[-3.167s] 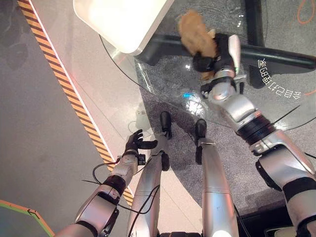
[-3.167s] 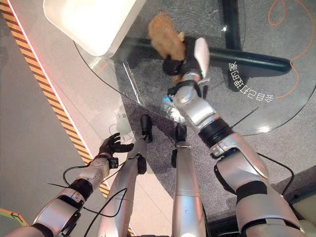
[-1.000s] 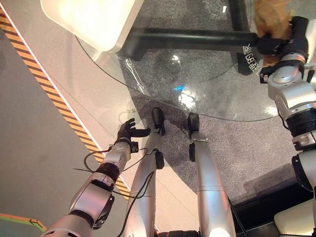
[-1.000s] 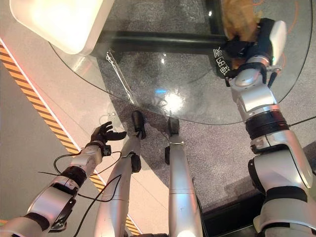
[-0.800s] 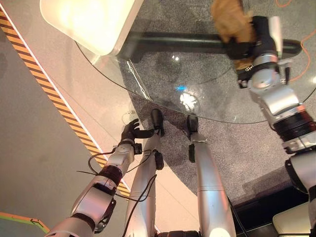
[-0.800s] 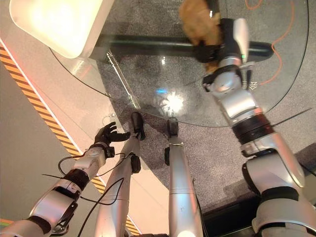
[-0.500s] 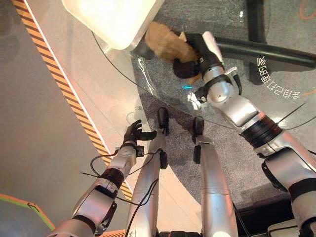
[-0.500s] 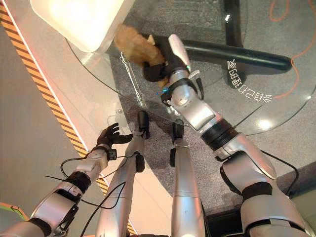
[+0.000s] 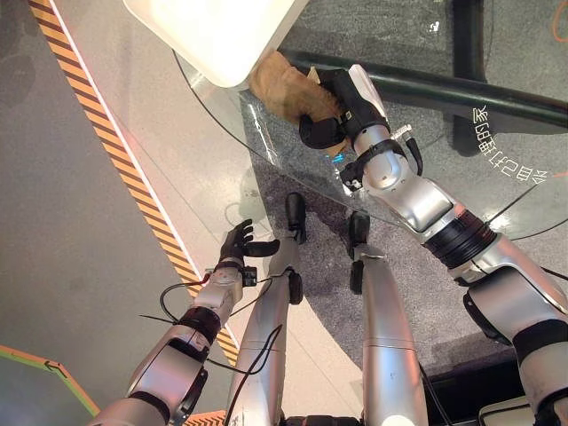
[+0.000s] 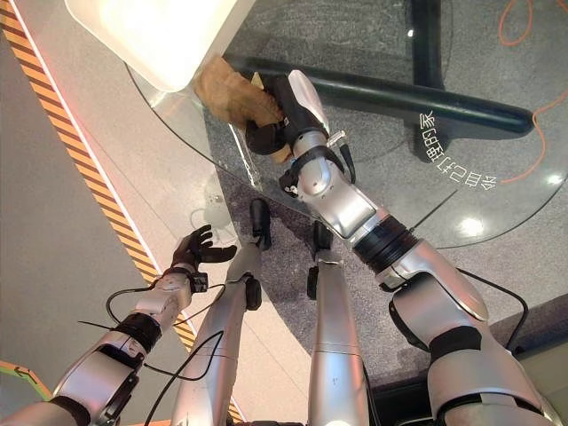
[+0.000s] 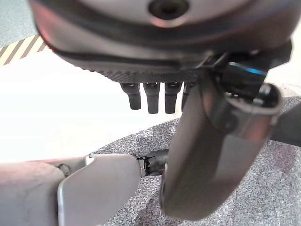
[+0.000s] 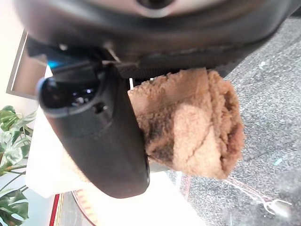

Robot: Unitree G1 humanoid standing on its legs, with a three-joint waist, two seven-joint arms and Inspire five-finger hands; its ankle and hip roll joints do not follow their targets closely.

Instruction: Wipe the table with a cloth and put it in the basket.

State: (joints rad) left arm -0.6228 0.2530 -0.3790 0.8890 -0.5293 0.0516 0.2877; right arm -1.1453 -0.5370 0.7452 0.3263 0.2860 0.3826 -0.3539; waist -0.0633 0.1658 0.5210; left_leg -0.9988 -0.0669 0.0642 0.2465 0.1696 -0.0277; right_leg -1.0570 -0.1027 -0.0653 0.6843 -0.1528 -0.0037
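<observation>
The right hand has its fingers and thumb curled tight round a bunched brown cloth, which bulges out past the fingertips. The cloth sits over the glass table near its edge, and its far end lies just beside the corner of the white basket; whether it touches the glass or the basket cannot be told. In the right wrist view the cloth fills the space between the thumb and the fingers. The left hand hangs low, well apart from the table, above the pale floor with its striped tape nearby; its fingers are loosely spread and hold nothing
</observation>
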